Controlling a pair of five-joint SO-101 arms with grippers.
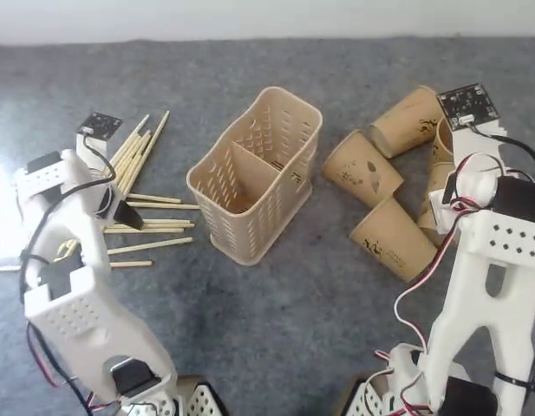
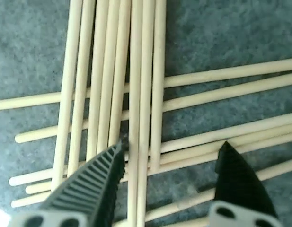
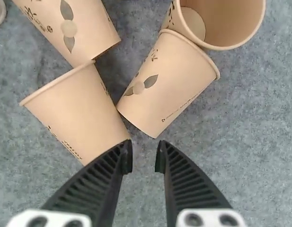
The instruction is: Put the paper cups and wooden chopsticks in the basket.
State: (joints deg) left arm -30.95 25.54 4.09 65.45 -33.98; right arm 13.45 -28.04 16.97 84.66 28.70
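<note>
Our wooden chopsticks [image 1: 146,204] lie scattered on the grey counter [image 1: 293,347], on the left side of the high view. One bundle runs side by side, and other sticks cross beneath it at an angle. The left arm's jaws hang just above this pile [image 2: 141,71], spread wide and released. They hold nothing, and several sticks show in the gap between them.

The basket [image 1: 267,221] stands in the middle of the counter, between the two arms. It has slotted walls and a divider that splits it into two compartments.

Most of the paper cups [image 1: 362,169] lie on their sides in a loose cluster on the other side of the basket, some touching one another. The right arm's jaws are near two of these cups [image 3: 164,90]. The jaws are almost together, with a narrow gap left between the tips and nothing gripped.
</note>
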